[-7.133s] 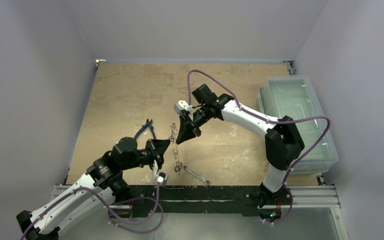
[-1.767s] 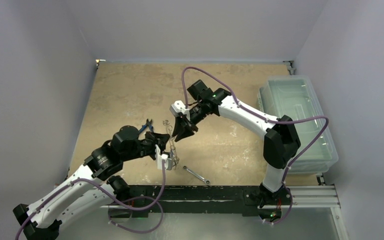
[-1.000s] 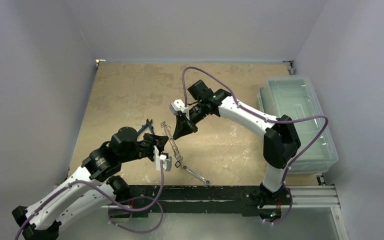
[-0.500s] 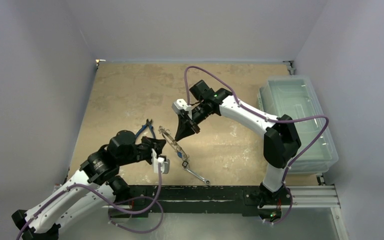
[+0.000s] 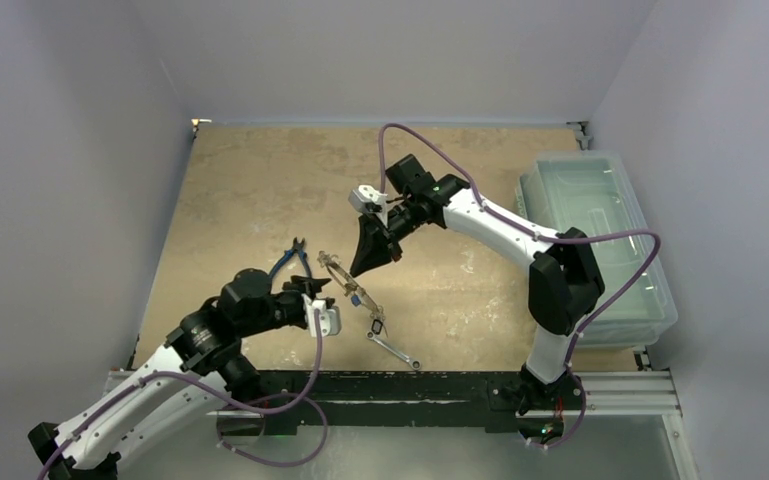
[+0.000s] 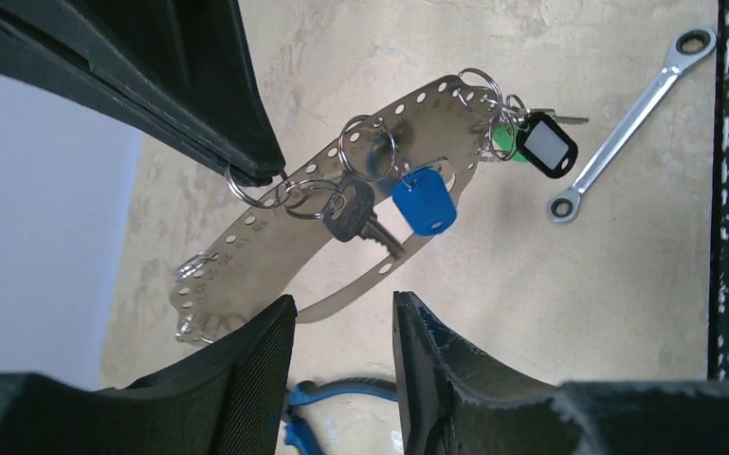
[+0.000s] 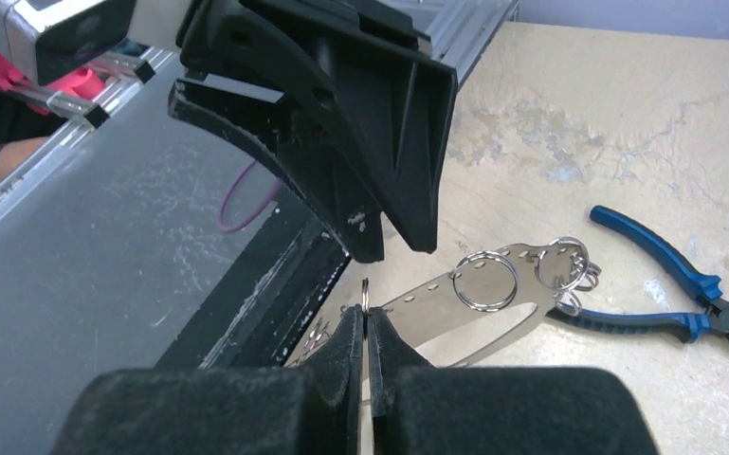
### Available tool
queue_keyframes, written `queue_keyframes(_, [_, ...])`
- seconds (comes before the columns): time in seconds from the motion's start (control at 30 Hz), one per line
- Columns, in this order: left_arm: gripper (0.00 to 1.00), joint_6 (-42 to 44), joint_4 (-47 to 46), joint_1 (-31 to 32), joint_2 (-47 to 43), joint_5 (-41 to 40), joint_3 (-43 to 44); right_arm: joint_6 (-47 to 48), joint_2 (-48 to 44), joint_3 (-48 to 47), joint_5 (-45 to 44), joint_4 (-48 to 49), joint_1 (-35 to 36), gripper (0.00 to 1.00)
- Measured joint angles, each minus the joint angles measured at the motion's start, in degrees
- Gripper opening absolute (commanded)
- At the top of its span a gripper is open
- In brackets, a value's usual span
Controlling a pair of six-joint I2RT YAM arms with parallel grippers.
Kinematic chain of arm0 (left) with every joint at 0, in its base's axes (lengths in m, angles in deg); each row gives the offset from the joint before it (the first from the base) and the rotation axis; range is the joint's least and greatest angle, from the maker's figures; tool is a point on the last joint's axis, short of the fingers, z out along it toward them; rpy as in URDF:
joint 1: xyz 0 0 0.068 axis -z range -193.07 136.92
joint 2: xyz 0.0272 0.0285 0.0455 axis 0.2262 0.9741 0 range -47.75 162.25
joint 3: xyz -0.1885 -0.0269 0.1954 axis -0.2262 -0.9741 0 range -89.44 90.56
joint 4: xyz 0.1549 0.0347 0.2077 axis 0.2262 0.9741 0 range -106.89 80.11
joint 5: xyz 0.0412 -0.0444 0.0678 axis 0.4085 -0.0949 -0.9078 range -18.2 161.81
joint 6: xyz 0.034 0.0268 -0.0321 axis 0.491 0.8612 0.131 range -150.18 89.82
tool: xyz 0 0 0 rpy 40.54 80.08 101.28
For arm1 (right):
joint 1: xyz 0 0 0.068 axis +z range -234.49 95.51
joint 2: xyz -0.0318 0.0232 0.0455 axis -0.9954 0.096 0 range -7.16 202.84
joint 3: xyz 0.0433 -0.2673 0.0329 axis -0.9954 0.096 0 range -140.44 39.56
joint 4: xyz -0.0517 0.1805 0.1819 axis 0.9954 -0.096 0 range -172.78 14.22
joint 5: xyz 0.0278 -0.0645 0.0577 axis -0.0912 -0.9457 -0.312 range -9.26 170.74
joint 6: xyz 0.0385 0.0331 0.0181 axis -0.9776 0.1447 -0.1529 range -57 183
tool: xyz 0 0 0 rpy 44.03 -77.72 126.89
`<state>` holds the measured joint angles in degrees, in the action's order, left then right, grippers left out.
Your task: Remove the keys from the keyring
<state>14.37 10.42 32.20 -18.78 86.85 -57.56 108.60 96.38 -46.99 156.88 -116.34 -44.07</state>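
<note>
Right gripper [image 7: 365, 318] is clamped shut on a small split ring [image 6: 256, 199] near the middle of the keyring [image 6: 280, 242]. The keyring is a flat perforated loop slung between your two arms near the front middle of the table [image 5: 260, 180], just beside the blue pliers [image 7: 654, 256] and short of the wrench [image 6: 626, 104]. I can't tell whether its far end rests on the table. Left gripper [image 6: 343, 303] stands narrowly parted and holds nothing, with the loop's thin lower band crossing right at its tips. The keys [image 6: 353, 213] hang mid-strip next to a blue tag [image 6: 424, 201], and black and green tags are bunched at the far end. As I read it, the step in hand is working that pinched ring off the strip. Close the left on the band first to give yourself an anchor (flat on the metal, not on a dangling key). Then turn the right wrist slowly so the ring's coil walks out through its hole. A straight tug would likely just drag the whole loop.
</note>
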Motion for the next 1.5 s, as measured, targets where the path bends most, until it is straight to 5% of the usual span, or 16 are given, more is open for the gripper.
queue_keyframes(0.37, [0.43, -11.8, -9.4, 0.0, 5.1, -2.4, -2.2, -21.0, 0.0, 8.1, -1.6, 18.3, -0.1, 0.0])
queue_keyframes(0.73, [0.44, -14.6, -12.2, 0.0, 6.8, -2.7, -2.2, -37.9, 0.0, 12.8, -2.9, 34.5, -0.8, 0.0])
queue_keyframes(1.5, [0.33, -11.6, -15.4, -0.2, 6.9, -3.0, -4.5, -43.0, -0.3, 13.9, -1.4, 40.1, -1.1, 0.0])
